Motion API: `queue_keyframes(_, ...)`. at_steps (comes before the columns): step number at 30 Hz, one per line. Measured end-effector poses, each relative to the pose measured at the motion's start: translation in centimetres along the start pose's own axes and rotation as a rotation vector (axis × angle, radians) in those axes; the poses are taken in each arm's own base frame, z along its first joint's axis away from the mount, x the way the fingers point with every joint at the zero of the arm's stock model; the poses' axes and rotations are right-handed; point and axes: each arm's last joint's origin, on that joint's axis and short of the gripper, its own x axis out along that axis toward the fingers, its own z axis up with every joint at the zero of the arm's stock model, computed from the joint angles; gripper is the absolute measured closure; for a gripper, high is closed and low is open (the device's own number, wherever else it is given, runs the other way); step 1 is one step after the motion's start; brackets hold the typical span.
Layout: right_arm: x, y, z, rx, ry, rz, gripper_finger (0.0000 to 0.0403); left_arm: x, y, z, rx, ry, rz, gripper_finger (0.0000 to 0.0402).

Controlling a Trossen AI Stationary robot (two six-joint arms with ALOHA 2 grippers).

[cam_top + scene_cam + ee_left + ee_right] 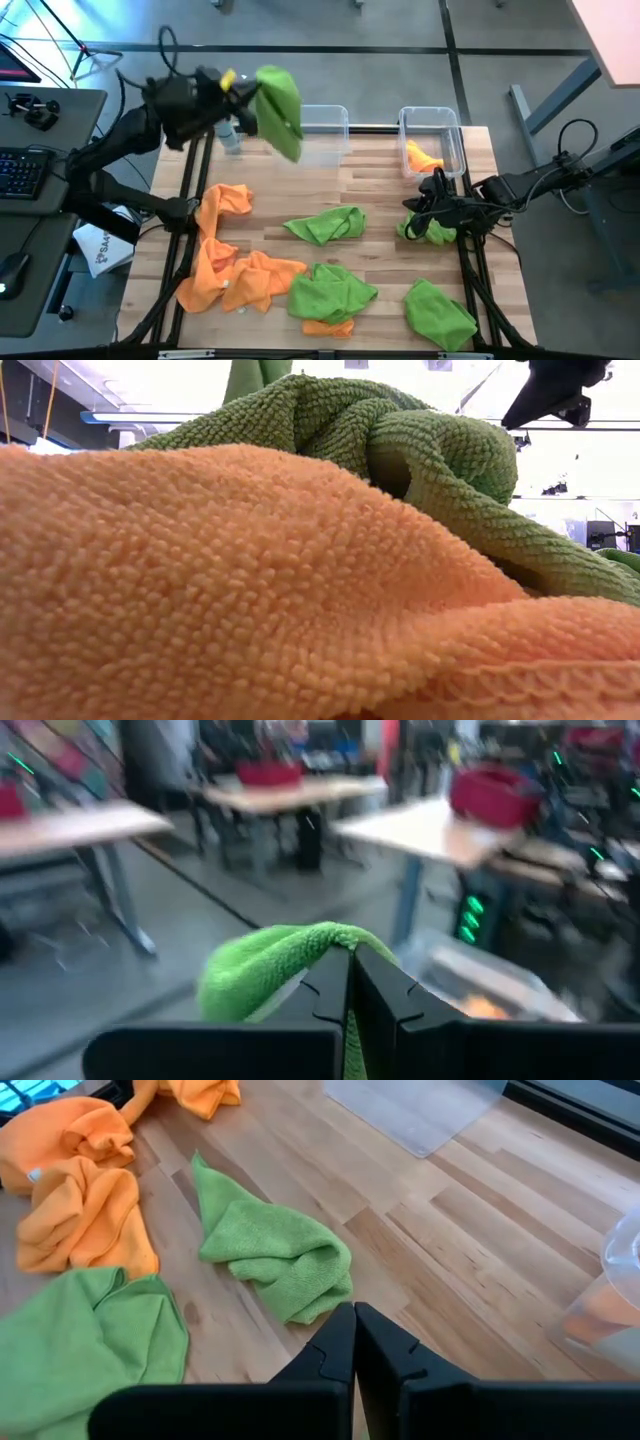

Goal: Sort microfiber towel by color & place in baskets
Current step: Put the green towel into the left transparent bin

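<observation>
My left gripper (250, 92) is raised over the table's far left, shut on a green towel (280, 108) that hangs beside the wider clear bin (322, 135). The narrower clear bin (433, 140) holds an orange towel (422, 157). My right gripper (428, 205) is shut (353, 1325), held well above a crumpled green towel (428, 230) at the table's right. Other green towels (325, 225) (330, 290) (440, 315) and orange towels (225, 200) (240, 280) lie loose on the wood. My left gripper pinches a fold of the green towel (335, 935) between its two fingers, coming level from the table's left. The towel drapes over the fingertips and hangs slack below them (288, 135), lifted clear of the table. My right gripper does not touch the green towel beneath it.
A small light-blue bottle (231, 138) stands left of the wider bin. In the low view an orange towel (200, 580) and a green one (420, 460) fill the foreground. A desk with a keyboard (20, 170) stands left of the table.
</observation>
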Motion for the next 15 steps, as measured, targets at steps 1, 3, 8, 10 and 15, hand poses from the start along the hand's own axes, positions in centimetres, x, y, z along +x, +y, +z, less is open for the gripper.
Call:
queue_keyframes(1, 0.0, 0.0, 0.0, 0.002, -0.001, -0.003, 0.0403, 0.5, 0.3, 0.3, 0.002, -0.027, 0.020, 0.0401)
queue_keyframes(3, 0.1, -0.1, 0.1, 0.006, -0.002, -0.007, 0.0403, 1.7, 0.8, 0.6, -0.014, -0.066, 0.040, 0.0401)
queue_keyframes(8, 0.2, -0.2, 0.1, 0.009, -0.003, -0.013, 0.0403, 5.9, 1.4, 0.1, -0.039, -0.084, -0.013, 0.0401)
queue_keyframes(10, 0.2, -0.2, 0.1, 0.009, -0.003, -0.012, 0.0403, 7.7, 1.5, -0.6, -0.042, -0.062, -0.030, 0.0401)
queue_keyframes(15, 0.2, -0.2, 0.1, 0.009, -0.002, -0.013, 0.0402, 11.2, 1.7, -2.4, -0.085, -0.002, -0.022, 0.0401)
